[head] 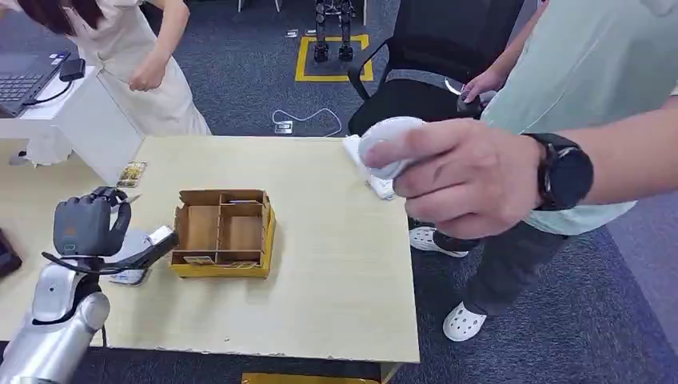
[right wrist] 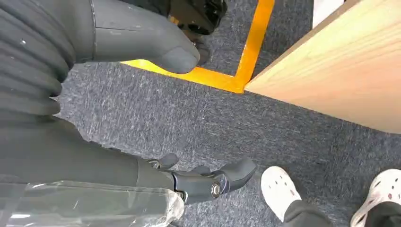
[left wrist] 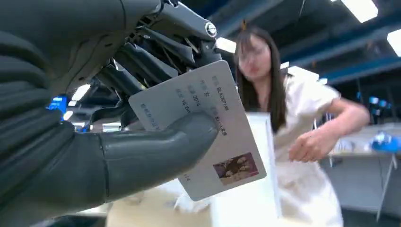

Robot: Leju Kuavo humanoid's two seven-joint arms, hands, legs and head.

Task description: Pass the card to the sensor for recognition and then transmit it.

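Note:
My left hand (head: pixel 84 226) is raised over the left part of the wooden table (head: pixel 336 272) and pinches a white card (left wrist: pixel 198 127) between thumb (left wrist: pixel 151 156) and fingers. The card has printed text and a small photo, and its end (head: pixel 162 235) sticks out toward a cardboard box. Under that hand a pale flat device (head: pixel 128 260) lies on the table. My right hand (right wrist: pixel 198 182) hangs beside the table's edge above the carpet, fingers apart, holding nothing.
A divided cardboard box (head: pixel 224 232) on a yellow base stands mid-table. At the right a person's hand (head: pixel 464 180) holds a white rounded object (head: pixel 389 140) over the table. Another person in white (head: pixel 136 64) leans in at the far left, near a laptop (head: pixel 24 80).

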